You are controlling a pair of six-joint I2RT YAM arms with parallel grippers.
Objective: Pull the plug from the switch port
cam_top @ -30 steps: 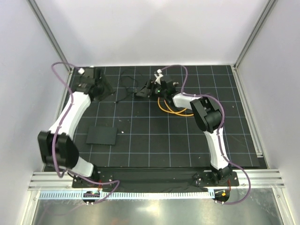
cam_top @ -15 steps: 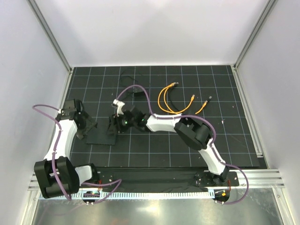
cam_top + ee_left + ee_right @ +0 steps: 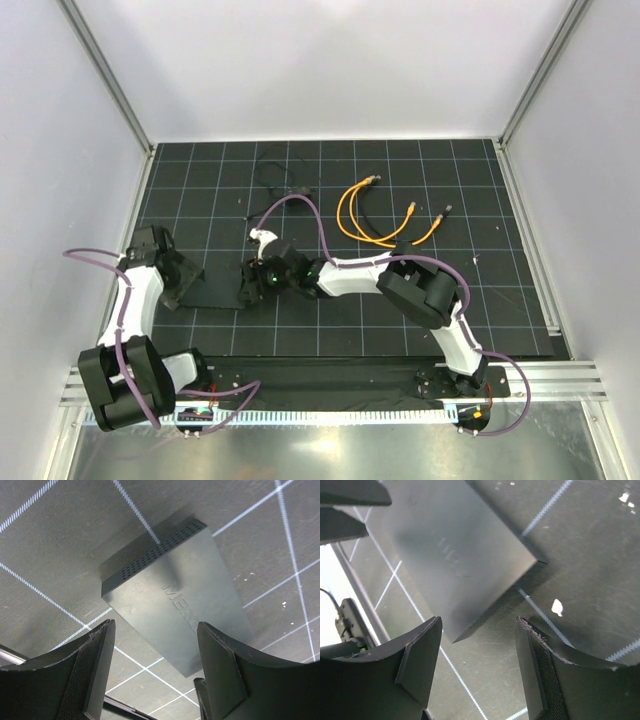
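While I hang over the near left of the mat (image 3: 330,320), one switch (image 3: 215,293) lies flat on it between my two grippers. My left gripper (image 3: 178,283) is at the switch's left end and my right gripper (image 3: 252,282) at its right end.

From my left wrist, the left gripper (image 3: 155,625) has its two fingers spread wide, with the switch (image 3: 185,610) showing in the gap. I cannot tell whether either finger touches it. One side of the box carries rows of small holes, and raised letters run across its top.

From my right wrist, the right gripper (image 3: 479,621) also has its two fingers spread apart, above one corner of the switch (image 3: 460,555). They grip nothing.

Well apart from the switch, on the far right of the mat, the orange cables (image 3: 340,210) lie in loops. I count three plug ends (image 3: 413,208), all resting loose on the mat. Left of them, at the far middle, one small adapter (image 3: 298,192) sits on a thin black wire (image 3: 268,168).
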